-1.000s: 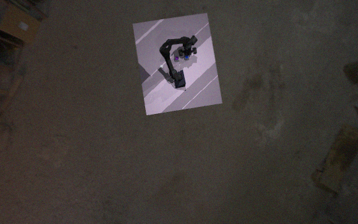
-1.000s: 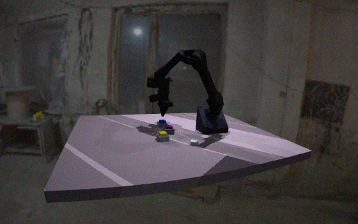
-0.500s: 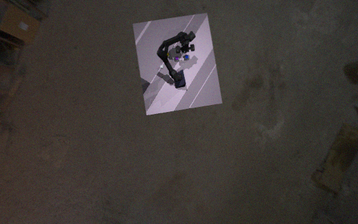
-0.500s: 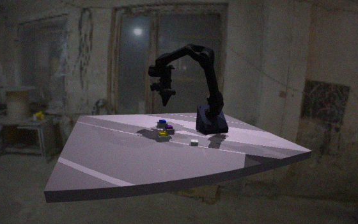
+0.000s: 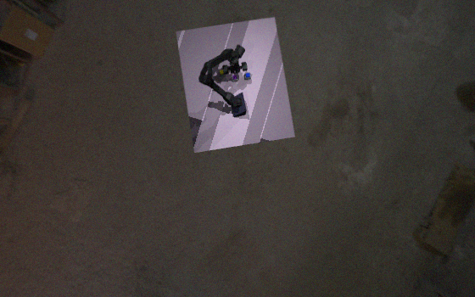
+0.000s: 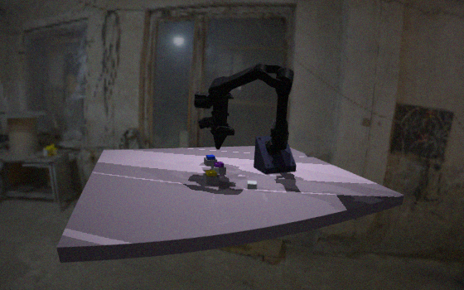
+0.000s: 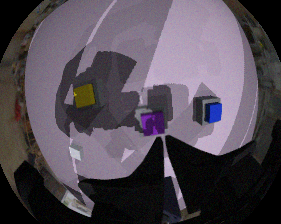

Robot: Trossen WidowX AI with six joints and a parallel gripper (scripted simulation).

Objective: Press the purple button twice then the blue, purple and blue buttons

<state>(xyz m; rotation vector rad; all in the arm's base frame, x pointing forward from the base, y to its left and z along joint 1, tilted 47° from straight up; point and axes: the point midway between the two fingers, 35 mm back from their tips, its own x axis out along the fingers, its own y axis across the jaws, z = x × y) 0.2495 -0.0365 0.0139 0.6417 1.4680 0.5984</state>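
Hanging above the row of buttons, the gripper (image 6: 218, 144) points straight down with its fingers drawn together into a single narrow tip, nothing between them. In the exterior view that tip sits clear of the table (image 6: 148, 207), with open air between it and the buttons below; it touches none of them.

The wrist view shows the closed fingertips as a dark wedge rising from the bottom of the frame, its point ending just under the purple button (image 7: 151, 123) at the centre of the picture. The blue button (image 7: 212, 111) lies to the right of centre, apart from the purple one, and the yellow button (image 7: 84, 95) sits toward the left, further off. Each cap rests on a small grey housing.

In the exterior view, near the middle of the frame, the three buttons form a short line: the blue button (image 6: 210, 157) farthest back, the purple button (image 6: 219, 164) in the middle, and the yellow button (image 6: 210, 172) nearest the camera. A small pale block (image 6: 252, 184) lies to the right of them, well apart from the gripper. The arm's dark base (image 6: 273, 159) stands to the right of the buttons.

From the top view, the arm curls over the buttons in the upper middle of the frame.
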